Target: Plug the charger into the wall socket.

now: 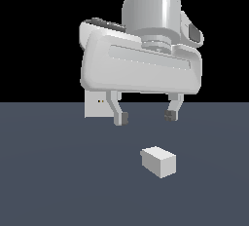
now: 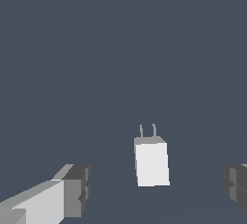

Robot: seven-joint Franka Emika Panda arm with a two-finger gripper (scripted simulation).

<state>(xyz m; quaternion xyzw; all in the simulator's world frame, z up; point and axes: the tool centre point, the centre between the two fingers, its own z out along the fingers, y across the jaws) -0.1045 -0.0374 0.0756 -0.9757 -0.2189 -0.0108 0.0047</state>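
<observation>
The charger [image 1: 158, 161] is a small white block lying on the dark grey floor, in the lower middle of the exterior view. In the wrist view the charger [image 2: 152, 162] shows two thin prongs sticking out of one end. My gripper [image 1: 146, 117] hangs open above the block and a little toward the exterior view's left, with nothing between its fingers [image 2: 75, 189]. The wall socket [image 1: 96, 104] is an upright white plate with two tiny dark holes, standing behind the gripper at the exterior view's left and partly hidden by the hand.
The flat dark grey floor [image 1: 58, 181] stretches all around the block. The bulky white hand and wrist [image 1: 141, 64] fill the upper middle of the exterior view.
</observation>
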